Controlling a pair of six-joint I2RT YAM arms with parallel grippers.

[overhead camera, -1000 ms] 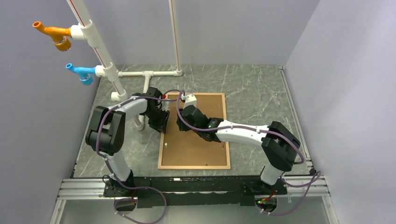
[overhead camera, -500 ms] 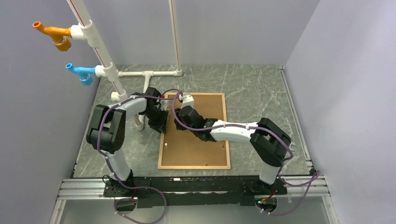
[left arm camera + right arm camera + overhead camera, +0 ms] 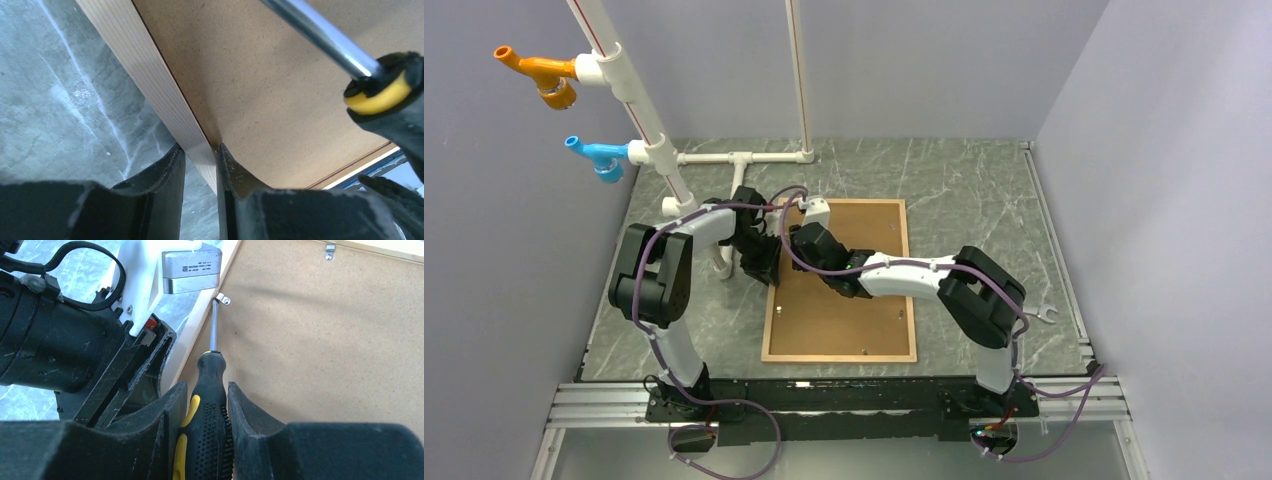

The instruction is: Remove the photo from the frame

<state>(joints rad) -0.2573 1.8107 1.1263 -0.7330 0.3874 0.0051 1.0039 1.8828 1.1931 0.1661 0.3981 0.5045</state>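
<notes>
The frame [image 3: 911, 290] lies face down on the worktop [image 3: 984, 200]. What faces up at me is the plain brown backing board of the frame [image 3: 844, 320], seated inside the wooden rails, with the photo's printed side hidden underneath. That placing makes sense, since the print has to come out from the back, where small metal tabs pin it in.

The left end effector [image 3: 199, 152] straddles the frame's left rail. One finger is on the outer side and the other on the inner side against the brown back, and the two are pinched narrow onto the wood. I read that as a steadying hold, so the frame cannot skid while the other arm works.

The right end effector [image 3: 206, 390] is clamped on the black-and-yellow handle of a screwdriver [image 3: 210, 370]. Its shaft runs along the left rail, and its tip meets a clip [image 3: 223, 299] at that edge, just beside the left arm's wrist. I cannot tell whether the tip sits under the tab or on its screw. The step in hand looks like turning or prying that clip aside.

Another tab shows at the far rail, and small specks along the other rails may be more. By my reckoning the photo is not yet free to lift.
</notes>
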